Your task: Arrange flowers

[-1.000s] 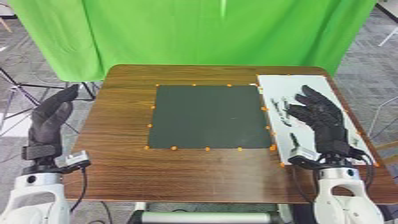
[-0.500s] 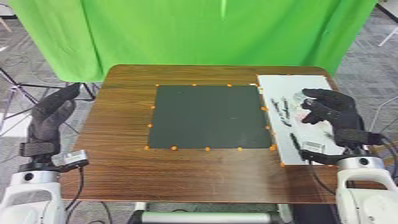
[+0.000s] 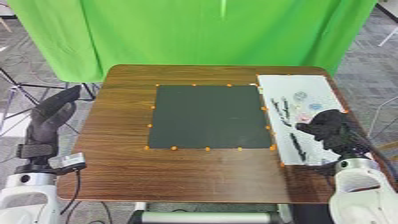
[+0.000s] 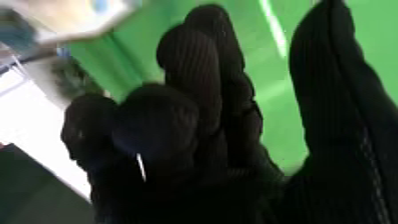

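Small pale flowers (image 3: 315, 106) and dark stems (image 3: 298, 142) lie on the white sheet (image 3: 275, 83), at the right of the surface (image 3: 195, 175), presumably set out for picking. The right hand (image 3: 333, 131), poised over the sheet's outer edge, is closing, apparently empty; the left hand (image 3: 46, 122) waits, open and empty.

No legible txt/nos.

Left hand (image 3: 51, 117), black-gloved: fingers straight, pointing forward; white left arm (image 3: 32, 192) behind. Right hand (image 3: 334, 132), black-gloved: thumb stands apart, fingers seemingly loosely bent; white right arm (image 3: 360, 181) behind.
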`<state>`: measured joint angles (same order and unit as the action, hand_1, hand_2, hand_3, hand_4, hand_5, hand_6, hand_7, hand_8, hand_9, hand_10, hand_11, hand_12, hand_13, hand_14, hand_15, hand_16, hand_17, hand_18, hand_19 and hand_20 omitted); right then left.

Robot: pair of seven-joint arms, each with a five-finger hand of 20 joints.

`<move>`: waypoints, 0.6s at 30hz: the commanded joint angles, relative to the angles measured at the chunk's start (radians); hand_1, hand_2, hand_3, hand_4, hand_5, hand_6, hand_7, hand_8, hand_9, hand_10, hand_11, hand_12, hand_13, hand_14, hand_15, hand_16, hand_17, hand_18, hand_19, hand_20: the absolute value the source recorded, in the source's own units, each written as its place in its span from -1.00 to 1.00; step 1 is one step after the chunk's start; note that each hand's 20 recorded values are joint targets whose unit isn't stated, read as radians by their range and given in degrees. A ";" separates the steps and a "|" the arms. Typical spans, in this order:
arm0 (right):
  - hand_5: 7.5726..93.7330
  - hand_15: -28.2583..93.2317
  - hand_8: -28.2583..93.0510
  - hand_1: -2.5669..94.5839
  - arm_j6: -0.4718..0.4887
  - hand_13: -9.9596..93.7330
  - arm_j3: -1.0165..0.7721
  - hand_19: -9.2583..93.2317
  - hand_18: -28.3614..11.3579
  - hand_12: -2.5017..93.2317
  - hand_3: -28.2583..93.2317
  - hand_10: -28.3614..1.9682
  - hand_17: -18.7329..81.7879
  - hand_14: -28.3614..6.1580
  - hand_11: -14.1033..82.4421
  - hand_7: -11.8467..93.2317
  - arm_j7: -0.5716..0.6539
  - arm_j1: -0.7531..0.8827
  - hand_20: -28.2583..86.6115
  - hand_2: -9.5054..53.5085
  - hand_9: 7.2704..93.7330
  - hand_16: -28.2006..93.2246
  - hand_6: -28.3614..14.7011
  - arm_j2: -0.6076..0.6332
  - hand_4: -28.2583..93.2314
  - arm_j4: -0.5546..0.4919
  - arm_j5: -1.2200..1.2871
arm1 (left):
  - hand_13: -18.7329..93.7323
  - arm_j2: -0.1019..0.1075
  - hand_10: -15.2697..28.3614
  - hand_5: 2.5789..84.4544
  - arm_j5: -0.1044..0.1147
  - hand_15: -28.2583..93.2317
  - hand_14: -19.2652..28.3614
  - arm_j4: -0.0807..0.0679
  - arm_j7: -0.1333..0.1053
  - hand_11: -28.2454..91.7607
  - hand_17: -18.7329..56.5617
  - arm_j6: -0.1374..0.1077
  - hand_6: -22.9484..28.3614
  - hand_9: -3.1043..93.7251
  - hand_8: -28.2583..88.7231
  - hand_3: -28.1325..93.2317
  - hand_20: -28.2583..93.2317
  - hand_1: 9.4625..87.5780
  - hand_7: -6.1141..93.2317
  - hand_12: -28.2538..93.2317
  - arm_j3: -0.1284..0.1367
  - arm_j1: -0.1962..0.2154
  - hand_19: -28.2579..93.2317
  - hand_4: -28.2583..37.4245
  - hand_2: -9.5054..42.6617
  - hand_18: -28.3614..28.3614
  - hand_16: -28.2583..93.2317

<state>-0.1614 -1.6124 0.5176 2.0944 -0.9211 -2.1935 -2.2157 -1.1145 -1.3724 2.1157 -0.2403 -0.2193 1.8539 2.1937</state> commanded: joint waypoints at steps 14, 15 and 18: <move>0.63 0.55 -0.58 -0.30 0.327 1.00 -0.001 1.00 -0.43 -0.23 0.41 0.13 0.65 0.54 0.27 0.00 0.145 -0.003 0.56 -1.00 0.87 -0.05 0.31 0.054 -0.84 -0.009 0.023 | -0.17 0.000 0.29 -0.10 -0.036 -0.43 0.46 0.026 0.035 -0.31 -0.42 0.039 0.00 -0.19 -0.65 0.47 -0.36 -0.73 -0.62 -0.42 0.034 0.033 -0.50 -1.00 -0.50 0.25 -0.55; 0.64 0.55 -0.58 -0.29 0.329 1.00 0.007 1.00 -0.43 -0.24 0.40 0.14 0.65 0.55 0.26 0.00 0.152 -0.011 0.55 -1.00 0.88 -0.06 0.31 0.057 -0.84 -0.003 0.020 | -0.17 0.001 0.29 -0.10 -0.034 -0.43 0.46 0.025 0.033 -0.31 -0.42 0.037 0.00 -0.19 -0.65 0.47 -0.36 -0.73 -0.62 -0.42 0.033 0.032 -0.50 -1.00 -0.50 0.25 -0.55; 0.65 0.56 -0.58 -0.29 0.338 1.00 0.022 1.00 -0.40 -0.24 0.40 0.15 0.66 0.54 0.25 -0.02 0.166 -0.030 0.54 -1.00 0.89 -0.09 0.31 0.057 -0.82 0.014 0.024 | -0.17 0.002 0.29 -0.11 -0.032 -0.43 0.46 0.024 0.035 -0.32 -0.42 0.042 0.00 -0.19 -0.65 0.48 -0.36 -0.73 -0.62 -0.41 0.030 0.030 -0.50 -1.00 -0.50 0.25 -0.55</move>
<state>0.1768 -1.6164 0.6458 2.0929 -0.8758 -2.2074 -2.1913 -1.1145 -1.4022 2.1316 -0.2152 -0.1868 1.8814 2.2073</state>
